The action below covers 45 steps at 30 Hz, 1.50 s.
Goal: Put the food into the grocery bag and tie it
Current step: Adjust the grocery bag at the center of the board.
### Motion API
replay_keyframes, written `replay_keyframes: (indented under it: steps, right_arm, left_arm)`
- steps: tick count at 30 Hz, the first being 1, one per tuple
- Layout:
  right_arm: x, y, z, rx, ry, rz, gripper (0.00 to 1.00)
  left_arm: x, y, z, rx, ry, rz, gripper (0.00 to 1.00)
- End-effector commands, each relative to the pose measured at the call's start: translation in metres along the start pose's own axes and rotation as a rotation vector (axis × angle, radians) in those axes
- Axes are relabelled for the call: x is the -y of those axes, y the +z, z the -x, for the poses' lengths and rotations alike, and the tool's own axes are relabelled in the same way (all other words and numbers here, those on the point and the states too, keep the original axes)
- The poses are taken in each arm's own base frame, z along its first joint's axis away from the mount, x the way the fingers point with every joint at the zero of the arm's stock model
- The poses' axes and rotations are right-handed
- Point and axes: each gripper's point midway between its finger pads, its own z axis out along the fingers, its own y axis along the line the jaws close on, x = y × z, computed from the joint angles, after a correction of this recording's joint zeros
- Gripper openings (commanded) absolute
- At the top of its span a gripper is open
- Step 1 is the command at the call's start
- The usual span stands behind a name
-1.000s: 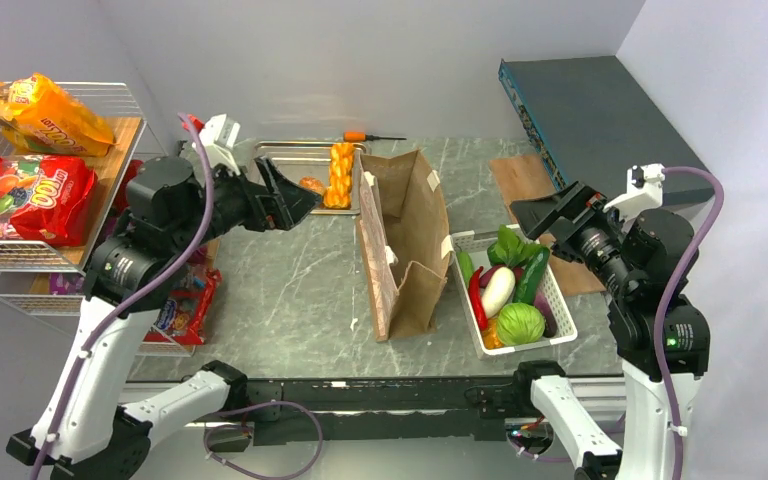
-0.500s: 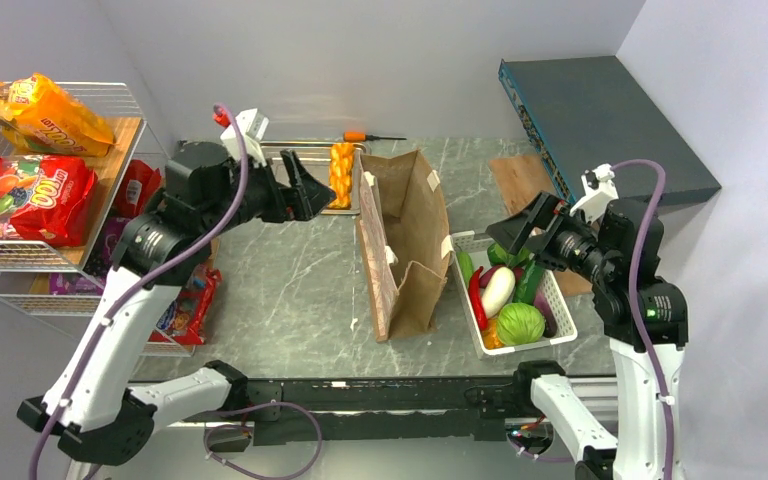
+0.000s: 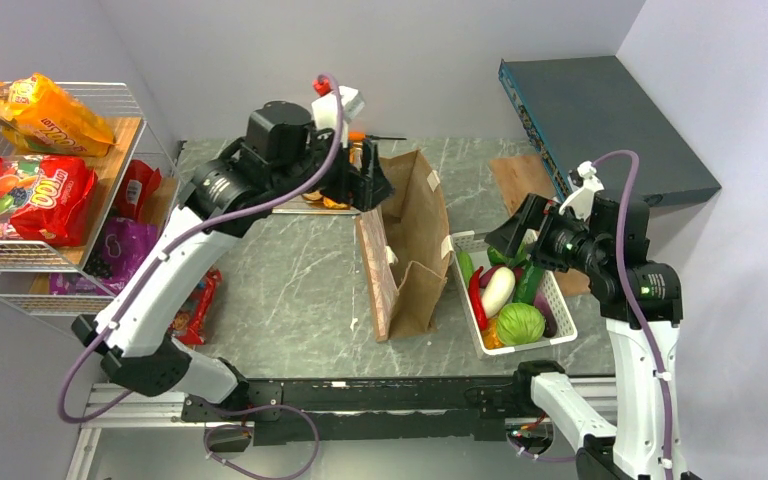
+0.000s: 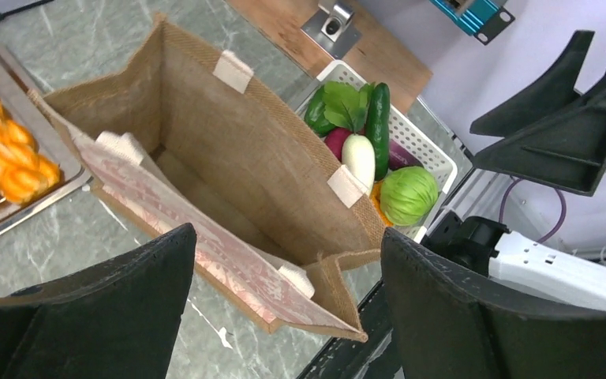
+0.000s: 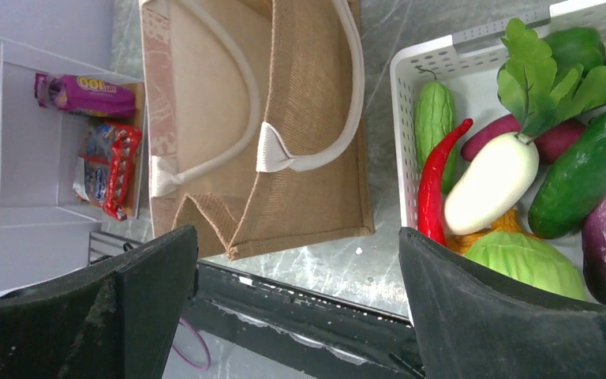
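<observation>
The brown grocery bag [image 3: 405,245] stands open-topped mid-table, its white loop handles [image 5: 237,134] hanging down its side. My left gripper [image 3: 368,185] hovers open above the bag's far left rim; in the left wrist view the gripper [image 4: 288,237] looks down into the empty bag [image 4: 252,174]. My right gripper [image 3: 515,225] is open, with nothing in it, above the white basket [image 3: 526,347], which holds a red chili [image 5: 439,185], a light green cabbage [image 5: 521,264] and other vegetables. An orange braided piece [image 4: 0,150] lies in a metal tray. Orange [image 3: 35,115] and red [image 3: 25,195] snack packets sit on the rack.
A wire rack [image 3: 120,95] with more packets [image 3: 120,245] stands along the left edge. The metal tray [image 4: 47,189] and a screwdriver [image 3: 380,136] lie behind the bag. A dark blue box [image 3: 600,110] and a wooden board [image 3: 520,175] are at the back right.
My left arm has swung right, from beside the metal tray to over the bag's far rim. My right gripper has come left and down over the basket.
</observation>
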Motion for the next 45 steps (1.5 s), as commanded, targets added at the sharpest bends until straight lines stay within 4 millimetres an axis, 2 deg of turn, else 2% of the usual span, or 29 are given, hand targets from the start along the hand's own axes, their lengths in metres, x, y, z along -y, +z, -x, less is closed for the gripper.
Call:
replay_keyframes:
  steps: [1,8,15,22,28,31,37,42,45]
  right_arm:
    - [0.008,0.002,-0.005,-0.026,-0.001,-0.035,1.00]
    - [0.016,0.004,-0.017,-0.071,-0.005,-0.060,1.00]
    - [0.022,0.005,-0.024,-0.090,-0.004,-0.075,1.00]
    - [0.024,0.008,-0.025,-0.100,-0.015,-0.078,1.00]
    - [0.023,0.010,-0.025,-0.106,-0.019,-0.065,1.00]
    - [0.020,0.012,-0.026,-0.115,-0.019,-0.050,1.00]
    - [0.018,0.014,-0.029,-0.131,-0.038,-0.043,1.00]
    - [0.016,0.016,-0.032,-0.147,-0.056,-0.039,1.00]
    - [0.015,0.018,-0.033,-0.156,-0.064,-0.036,1.00]
  left_arm:
    - [0.015,0.011,0.004,-0.026,0.137,-0.019,0.87]
    - [0.017,0.053,-0.027,-0.183,0.265,0.042,0.77]
    - [0.007,0.071,-0.064,-0.310,0.348,0.126,0.75]
    - [-0.001,0.083,-0.123,-0.491,0.418,0.173,0.75]
    - [-0.020,0.080,-0.164,-0.631,0.521,0.267,0.79]
    - [-0.027,0.078,-0.177,-0.677,0.548,0.300,0.78]
    - [-0.038,0.068,-0.180,-0.703,0.612,0.364,0.78]
    - [-0.061,0.050,-0.185,-0.746,0.698,0.483,0.83]
    - [-0.073,0.041,-0.194,-0.788,0.751,0.526,0.80]
